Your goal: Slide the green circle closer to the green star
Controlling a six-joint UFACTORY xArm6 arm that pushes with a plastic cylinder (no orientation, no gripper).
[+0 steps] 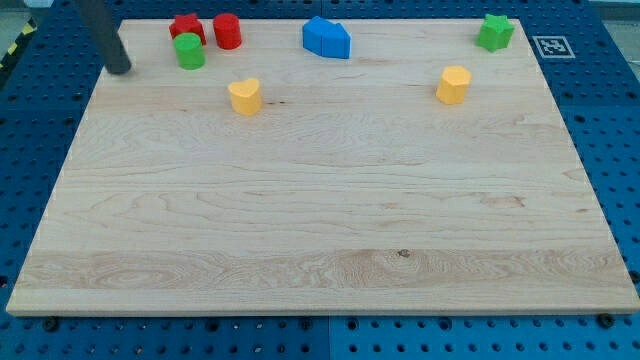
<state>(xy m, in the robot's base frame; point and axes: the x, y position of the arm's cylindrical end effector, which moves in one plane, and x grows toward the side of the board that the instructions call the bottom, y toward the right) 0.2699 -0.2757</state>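
My tip point(120, 68), a bare rod grasping nothing, sits at top left of wooden board point(320, 230). Just right of it: green circle point(189, 51), touching red star point(185, 27). Far right, w/ other blocks btwn: green star point(494, 32).

- We take this for a lab or test bench: a pale wooden board point(320, 200) lies on a blue perforated table point(615, 120).
- We see a printed black-and-white marker tag point(552, 46) beside the board's corner.
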